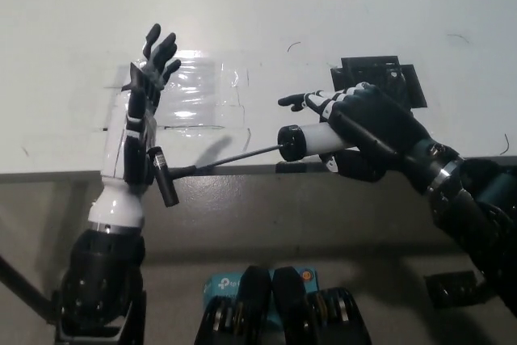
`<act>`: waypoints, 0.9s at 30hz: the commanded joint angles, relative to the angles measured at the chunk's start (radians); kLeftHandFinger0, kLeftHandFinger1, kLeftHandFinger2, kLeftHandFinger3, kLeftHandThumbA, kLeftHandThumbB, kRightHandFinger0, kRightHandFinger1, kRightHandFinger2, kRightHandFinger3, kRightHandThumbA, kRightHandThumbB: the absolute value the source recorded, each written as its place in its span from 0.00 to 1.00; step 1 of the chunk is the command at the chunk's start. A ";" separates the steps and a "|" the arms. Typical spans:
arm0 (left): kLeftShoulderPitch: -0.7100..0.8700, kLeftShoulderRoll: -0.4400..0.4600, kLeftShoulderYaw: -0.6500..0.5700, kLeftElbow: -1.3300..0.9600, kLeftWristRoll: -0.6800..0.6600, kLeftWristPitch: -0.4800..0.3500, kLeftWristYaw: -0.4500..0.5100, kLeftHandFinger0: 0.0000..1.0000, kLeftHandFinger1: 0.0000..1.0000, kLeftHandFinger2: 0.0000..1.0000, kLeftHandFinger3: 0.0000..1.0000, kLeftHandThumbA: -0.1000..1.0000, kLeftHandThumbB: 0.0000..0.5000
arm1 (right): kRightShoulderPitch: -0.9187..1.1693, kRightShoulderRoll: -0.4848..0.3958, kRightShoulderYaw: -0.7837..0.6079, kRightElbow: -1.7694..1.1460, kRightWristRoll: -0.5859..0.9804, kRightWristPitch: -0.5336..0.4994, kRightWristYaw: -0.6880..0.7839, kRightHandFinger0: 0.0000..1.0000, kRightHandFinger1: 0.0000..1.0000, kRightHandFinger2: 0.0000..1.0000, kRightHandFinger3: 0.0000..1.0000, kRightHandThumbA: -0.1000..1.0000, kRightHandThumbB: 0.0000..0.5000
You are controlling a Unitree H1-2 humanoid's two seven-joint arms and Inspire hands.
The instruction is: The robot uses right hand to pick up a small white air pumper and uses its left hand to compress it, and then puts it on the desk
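the right hand (363, 123) grasps the air pumper (311, 140) barrel; its rod runs toward 8 o'clock, ending in the handle (164, 177) against the released left hand (145, 90)'s forearm.

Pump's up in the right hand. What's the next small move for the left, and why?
Probably bring the left hand down onto the black T-handle. The right hand grips the white pump, its rod extended; the open left hand is raised above the handle, not on it.
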 commanded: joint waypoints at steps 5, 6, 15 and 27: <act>0.050 -0.003 0.011 -0.071 -0.035 -0.008 0.013 1.00 1.00 1.00 1.00 1.00 0.41 | -0.021 -0.004 -0.056 -0.043 -0.023 0.051 0.052 0.02 0.49 0.80 0.88 0.00 0.37; 0.050 0.001 0.020 -0.063 -0.048 -0.015 0.013 1.00 1.00 1.00 1.00 1.00 0.41 | -0.024 -0.004 -0.058 -0.033 -0.020 0.042 0.049 0.02 0.49 0.81 0.87 0.00 0.36; 0.062 0.027 0.057 -0.057 -0.064 -0.019 0.015 1.00 1.00 1.00 1.00 1.00 0.37 | -0.016 0.012 -0.062 -0.016 -0.032 0.019 0.049 0.01 0.47 0.76 0.81 0.00 0.36; 0.073 -0.008 0.029 -0.096 -0.072 -0.011 0.011 1.00 1.00 1.00 1.00 1.00 0.41 | 0.007 0.028 -0.061 -0.024 -0.058 0.041 0.070 0.00 0.41 0.75 0.80 0.00 0.38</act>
